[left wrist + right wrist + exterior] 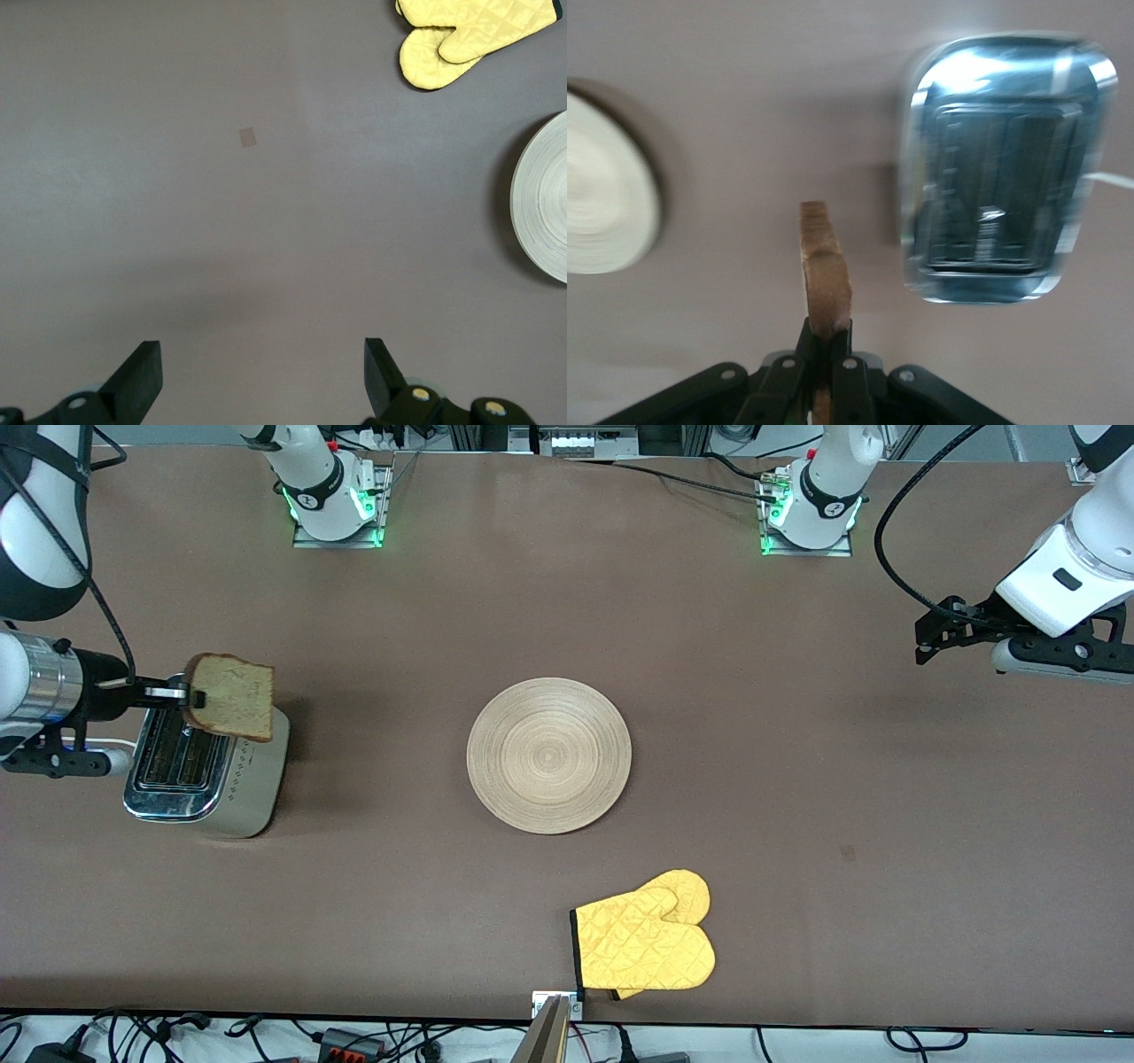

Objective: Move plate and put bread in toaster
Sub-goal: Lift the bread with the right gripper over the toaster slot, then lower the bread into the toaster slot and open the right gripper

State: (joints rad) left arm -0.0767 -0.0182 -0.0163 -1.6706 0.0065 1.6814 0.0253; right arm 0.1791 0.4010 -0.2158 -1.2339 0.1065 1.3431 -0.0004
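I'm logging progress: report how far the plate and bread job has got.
Looks partly done: the plate lies bare mid-table, no bread on it. In hand: the right pincer is shut on the bread, holding it on edge above the toaster. Left: lowering the slice into a slot; both slots look empty. The left pincer waits open over bare table at its arm's end.

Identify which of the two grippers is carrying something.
The right gripper, over the toaster, fingers shut on the bread. The left gripper is open and empty.
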